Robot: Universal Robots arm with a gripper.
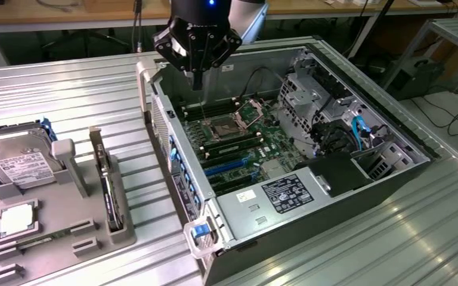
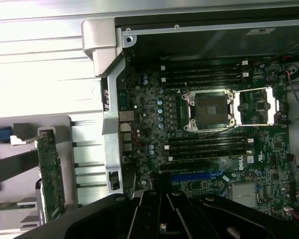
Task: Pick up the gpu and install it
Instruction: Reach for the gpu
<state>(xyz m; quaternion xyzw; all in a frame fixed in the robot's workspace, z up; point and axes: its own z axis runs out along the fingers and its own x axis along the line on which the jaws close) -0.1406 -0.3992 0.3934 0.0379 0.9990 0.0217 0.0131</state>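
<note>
Plainly you haven't picked yet: your claw (image 1: pixel 196 82), pinched together and empty, hangs upper centre over the computer case (image 1: pixel 169 143); the gpu (image 1: pixel 108 185) stands lower left, needing parted fingers.

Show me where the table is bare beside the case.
Bare ribbed table lies beyond the grey holder, in the narrow strip between holder and computer case, and widest on the exterior view's right of the case. The holder and the case's inside are crowded.
</note>
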